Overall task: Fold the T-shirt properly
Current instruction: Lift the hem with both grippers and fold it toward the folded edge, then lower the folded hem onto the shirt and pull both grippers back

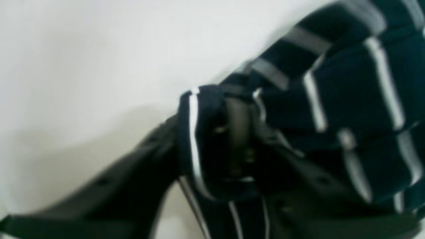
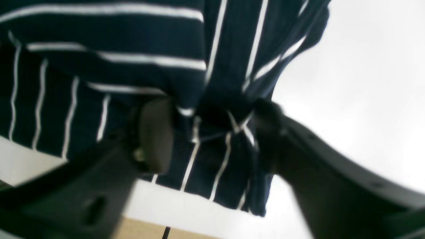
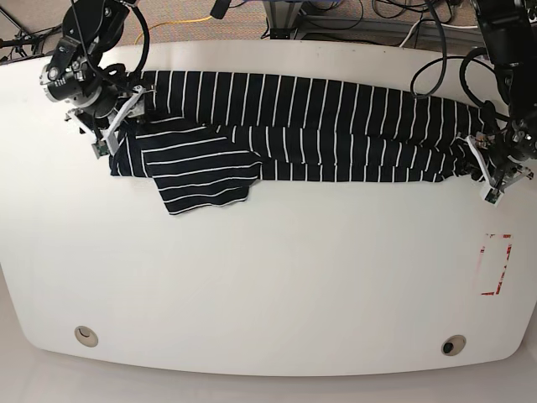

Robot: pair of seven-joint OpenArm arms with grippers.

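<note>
The T-shirt (image 3: 319, 126), dark navy with thin white stripes, lies stretched lengthwise along the far part of the white table (image 3: 268, 285). One flap (image 3: 201, 180) is folded toward the front at its left end. My right gripper (image 3: 113, 138) is at the shirt's left end. In the right wrist view it (image 2: 212, 132) is open over bunched striped fabric (image 2: 132, 33). My left gripper (image 3: 491, 172) is at the shirt's right end. In the blurred left wrist view it (image 1: 229, 142) is shut on a fold of the fabric (image 1: 352, 93).
A red-outlined rectangular mark (image 3: 495, 264) is on the table near the right edge. Two round holes (image 3: 84, 336) (image 3: 453, 345) sit near the front edge. Cables (image 3: 361, 17) lie on the floor beyond the far edge.
</note>
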